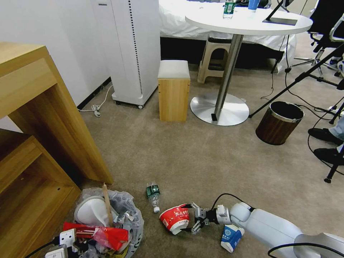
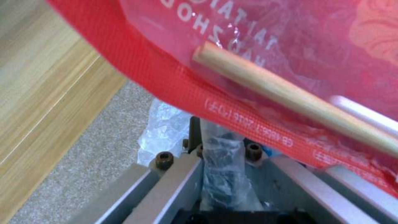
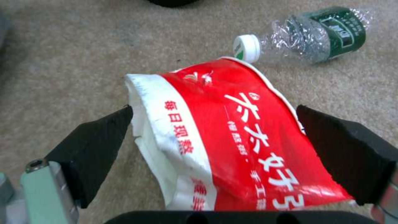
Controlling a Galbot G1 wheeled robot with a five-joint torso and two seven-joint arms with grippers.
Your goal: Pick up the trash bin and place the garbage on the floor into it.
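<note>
The trash bin [image 1: 130, 218], black with a crinkly plastic bag, stands at the lower left of the head view. It holds a white slipper [image 1: 91, 211], a wooden stick [image 1: 107, 202] and a red wrapper [image 1: 104, 233]. My left gripper [image 1: 73, 243] is shut on the bin's bag-covered rim [image 2: 222, 165]. My right gripper [image 1: 190, 218] is open low over the floor [image 1: 200, 161], its black pads [image 3: 95, 149] either side of the red-white paper bowl [image 1: 175, 218] lying on its side. A green-label bottle [image 1: 153, 195] lies just beyond, a blue-white carton [image 1: 231, 238] beside my right arm.
A wooden desk [image 1: 32, 118] rises on the left close to the bin. Farther off stand a wood-grain bin [image 1: 279, 122], a round table's metal base [image 1: 219, 109], a wooden stool [image 1: 173, 89], tripod legs and a person's shoes [image 1: 324, 136] at the right.
</note>
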